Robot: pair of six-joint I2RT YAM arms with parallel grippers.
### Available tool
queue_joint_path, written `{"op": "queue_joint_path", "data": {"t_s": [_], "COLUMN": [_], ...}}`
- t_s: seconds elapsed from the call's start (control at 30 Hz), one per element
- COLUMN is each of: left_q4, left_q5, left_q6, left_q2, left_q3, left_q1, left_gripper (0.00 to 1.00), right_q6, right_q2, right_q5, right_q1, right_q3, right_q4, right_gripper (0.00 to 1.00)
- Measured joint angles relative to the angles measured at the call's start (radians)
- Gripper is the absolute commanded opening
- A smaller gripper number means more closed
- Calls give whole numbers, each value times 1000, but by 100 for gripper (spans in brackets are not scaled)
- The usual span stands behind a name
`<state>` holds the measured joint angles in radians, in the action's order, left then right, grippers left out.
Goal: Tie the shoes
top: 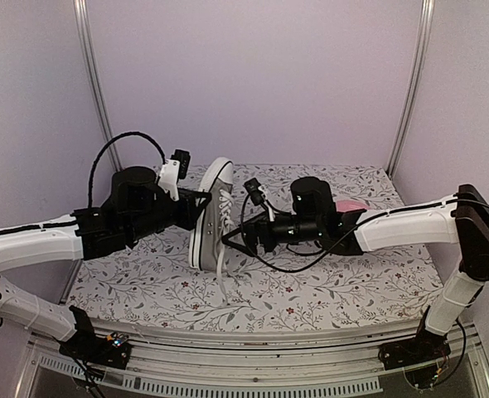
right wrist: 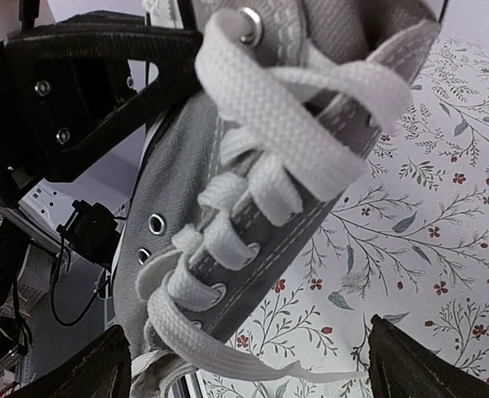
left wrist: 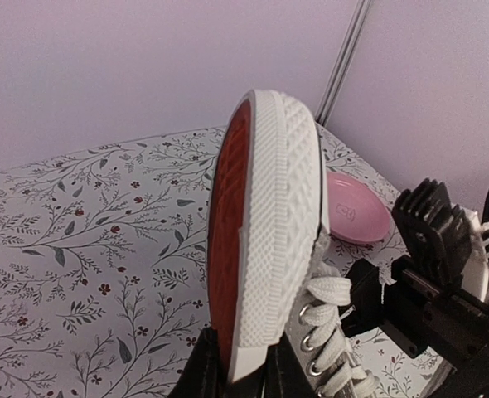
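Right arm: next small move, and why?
Probably ease the right gripper forward and close on the loose lace that runs across the gap between its open fingers. The left gripper clamps the shoe by its sole, tipped on its side with the lacing facing the right arm. The laces look untied, so a free end needs catching first.

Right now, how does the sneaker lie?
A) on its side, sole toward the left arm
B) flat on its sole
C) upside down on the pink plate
A: the sneaker is tipped sideways; its red-orange sole faces the left wrist camera, its laces the right wrist camera.
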<state>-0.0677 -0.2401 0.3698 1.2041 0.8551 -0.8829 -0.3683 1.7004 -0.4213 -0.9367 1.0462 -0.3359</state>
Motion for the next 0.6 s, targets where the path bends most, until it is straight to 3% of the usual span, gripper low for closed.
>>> {"op": "queue_joint_path", "data": {"t_s": [0.23,0.3,0.43,0.6], "left_q4": [0,1,1,15], "left_q5": [0,-3,-8,-34], "left_q6": [2,2,2,-7], "left_q2": [7,12,20,21], "left_q3": [7,7,7,10], "left_q1": [3,4,6,8], "left_gripper": [0,0,0,0], "right_q6": [-6,-15,-40,-58], "right_q2": [22,31,61,65], "right_q5": [54,73,106,155], "right_q1": [-63,-82,-111,-120], "right_q3": [3,15,56,61], "right_q4": [7,11,26,58], "right_gripper": [93,88,69,26]}}
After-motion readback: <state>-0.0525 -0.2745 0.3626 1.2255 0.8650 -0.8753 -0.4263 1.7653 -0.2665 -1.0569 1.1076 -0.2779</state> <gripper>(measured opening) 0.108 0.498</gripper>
